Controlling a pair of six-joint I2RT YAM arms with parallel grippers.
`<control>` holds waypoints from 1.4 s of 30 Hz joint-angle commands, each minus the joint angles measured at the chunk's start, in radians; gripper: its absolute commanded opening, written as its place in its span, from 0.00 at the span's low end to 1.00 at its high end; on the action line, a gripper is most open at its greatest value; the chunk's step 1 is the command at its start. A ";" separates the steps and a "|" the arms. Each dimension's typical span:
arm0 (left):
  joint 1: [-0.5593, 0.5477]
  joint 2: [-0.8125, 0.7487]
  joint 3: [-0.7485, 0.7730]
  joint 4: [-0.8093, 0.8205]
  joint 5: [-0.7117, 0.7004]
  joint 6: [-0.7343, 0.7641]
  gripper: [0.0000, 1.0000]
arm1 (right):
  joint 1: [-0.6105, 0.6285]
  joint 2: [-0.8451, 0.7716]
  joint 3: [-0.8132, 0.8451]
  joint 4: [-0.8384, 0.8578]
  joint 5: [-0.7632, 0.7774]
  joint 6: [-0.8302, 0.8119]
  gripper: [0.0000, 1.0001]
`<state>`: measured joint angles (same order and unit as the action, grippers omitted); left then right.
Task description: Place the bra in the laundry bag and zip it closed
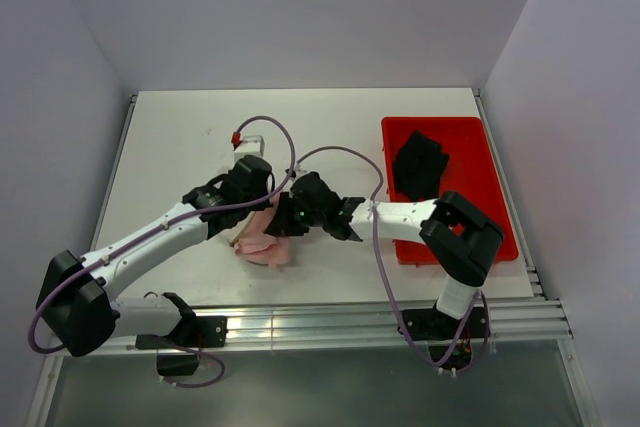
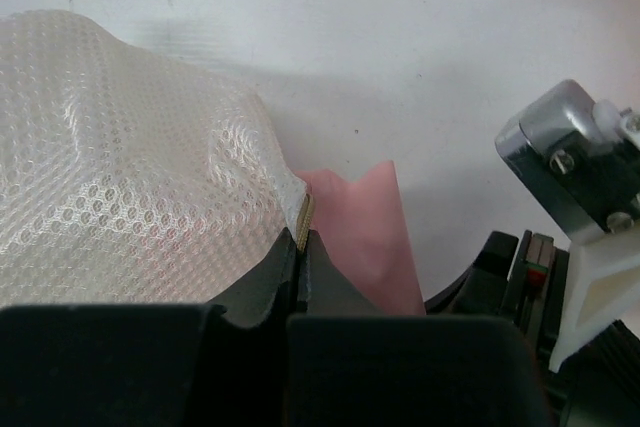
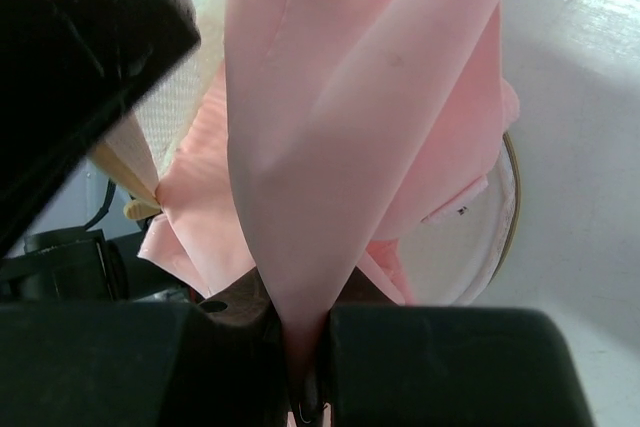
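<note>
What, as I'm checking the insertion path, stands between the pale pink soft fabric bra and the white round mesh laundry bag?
Nothing visible does. The right gripper pinches the bra, whose fabric lies right against the laundry bag rim pinched by the left gripper. The red plastic bin sits off to the right.

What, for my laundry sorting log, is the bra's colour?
Pale pink: the bra is plain, without pattern, best seen in the right wrist view.
</note>
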<state>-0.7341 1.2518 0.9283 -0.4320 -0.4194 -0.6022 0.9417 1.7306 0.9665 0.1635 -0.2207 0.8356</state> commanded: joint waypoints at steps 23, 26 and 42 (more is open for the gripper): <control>-0.005 -0.051 0.052 0.022 0.043 0.018 0.00 | 0.055 -0.068 0.024 0.033 0.014 -0.081 0.00; -0.028 -0.077 0.034 0.010 0.050 0.004 0.00 | 0.039 -0.028 0.073 0.030 -0.002 -0.053 0.00; -0.044 -0.265 -0.163 -0.040 0.126 -0.105 0.00 | -0.073 0.056 0.106 0.172 -0.068 0.149 0.00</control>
<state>-0.7650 1.0286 0.7990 -0.4808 -0.3351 -0.6628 0.8967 1.7771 1.0321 0.2184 -0.2604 0.9184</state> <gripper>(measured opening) 0.021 0.105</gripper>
